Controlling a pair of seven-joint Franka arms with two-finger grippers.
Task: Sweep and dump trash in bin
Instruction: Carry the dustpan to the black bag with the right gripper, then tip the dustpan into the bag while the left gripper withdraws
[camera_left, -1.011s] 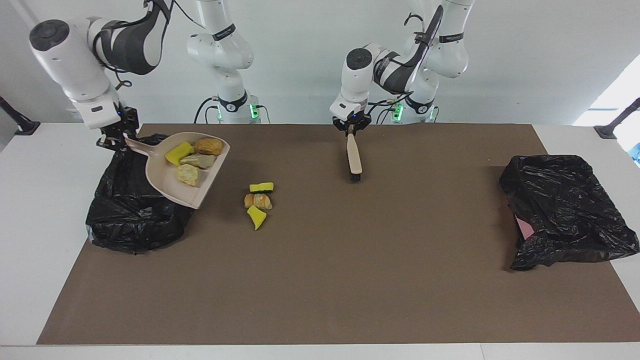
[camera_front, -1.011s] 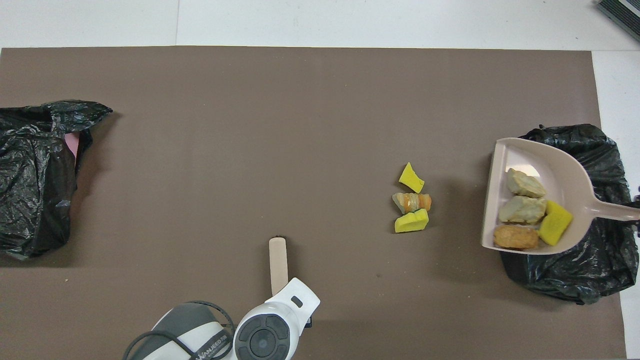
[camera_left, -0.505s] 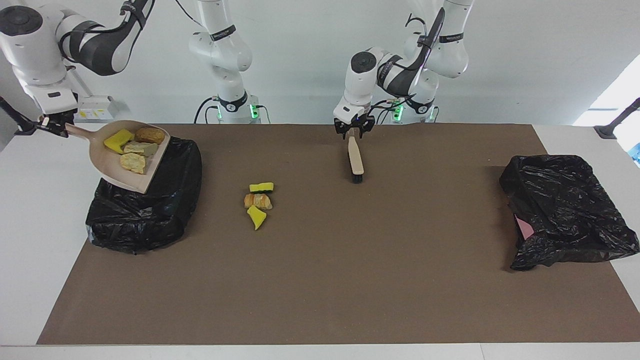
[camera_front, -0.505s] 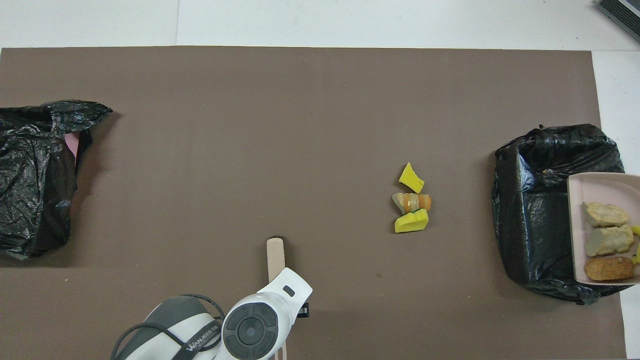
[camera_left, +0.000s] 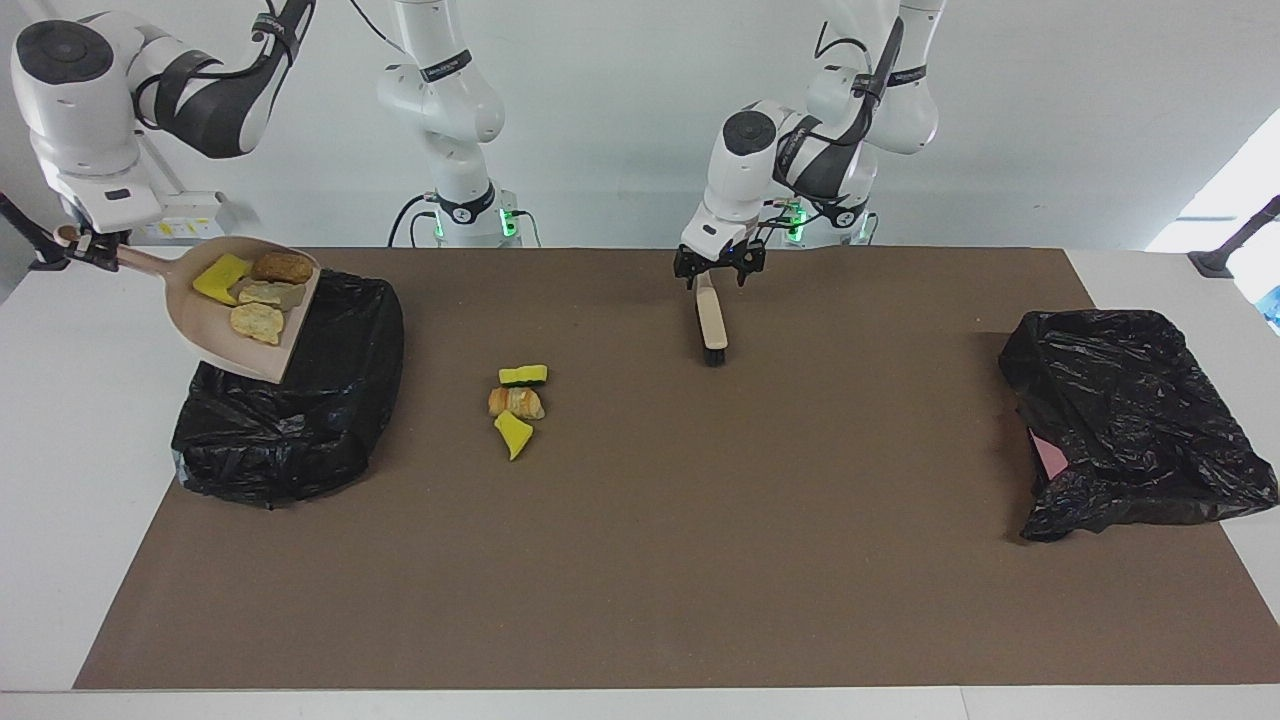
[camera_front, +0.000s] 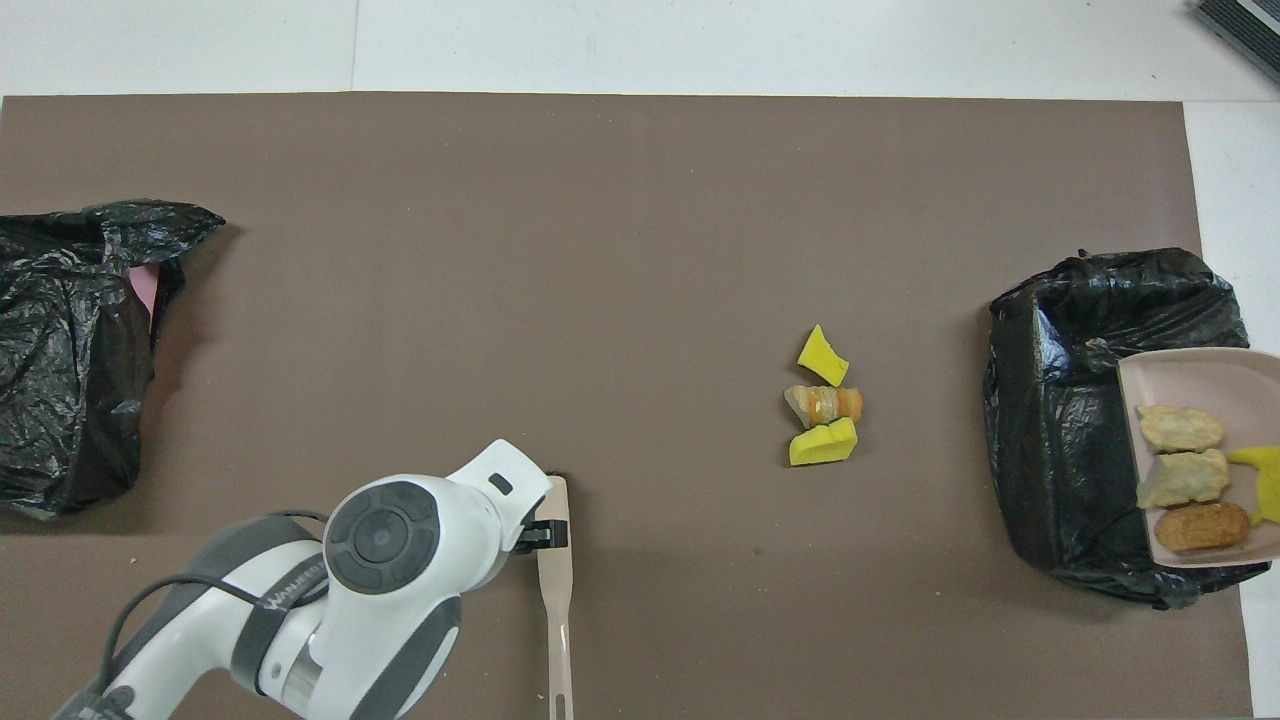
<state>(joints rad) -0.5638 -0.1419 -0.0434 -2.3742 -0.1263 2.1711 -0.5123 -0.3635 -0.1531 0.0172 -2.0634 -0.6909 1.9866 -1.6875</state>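
Left end effector first, from the facing view: its fingers are spread wide, one on each side of the top of the brush handle, gripping nothing, while the brush lies flat on the brown mat directly below it, bristle end pointing away from the robots. Over at the right arm's end of the worktop, the right end effector is pinching the handle tip of the beige dustpan, held up in the air. The pan slopes down from that end effector, its lip over the black bin bag beneath, and four pieces of trash sit in it, a yellow sponge chunk closest to the end effector. Three more pieces lie in a tight cluster on the mat, between the two end effectors and clear of both. A second black bag sits well away from the left end effector at the left arm's end. Now the overhead view: the left end effector shows as a black tip against the side of the brush, mostly hidden under the arm's white wrist. The three loose pieces rest well apart from it toward the right arm's end. The dustpan overlaps the bin bag, four pieces aboard; the right end effector is out of shot. The second bag lies at the opposite edge.
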